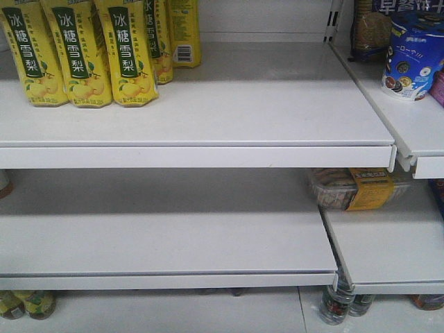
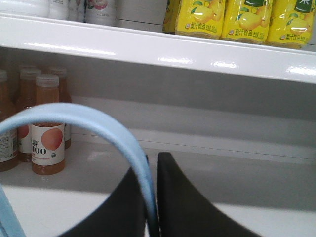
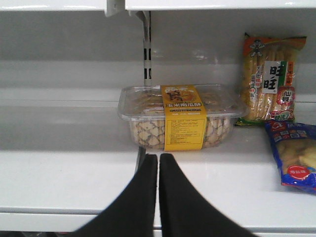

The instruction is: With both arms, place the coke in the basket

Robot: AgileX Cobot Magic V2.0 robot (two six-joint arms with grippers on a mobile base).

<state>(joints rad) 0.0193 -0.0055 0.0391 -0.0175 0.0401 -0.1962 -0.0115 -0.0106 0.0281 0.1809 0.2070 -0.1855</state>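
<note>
Half-hidden basket handle (image 2: 94,123) between left jaws.

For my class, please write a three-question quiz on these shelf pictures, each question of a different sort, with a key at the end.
1. True or false: the left gripper has its fingers closed on the light blue basket handle.
2. Multiple choice: what sits straight ahead of the right gripper? A. a clear plastic box with a yellow label B. a peach-coloured drink bottle C. a blue round tub
3. Fill in: in the front view, the tall packs on the top shelf are mainly ____ in colour.

Key: 1 true; 2 A; 3 yellow. The coke shows in no view.
</note>
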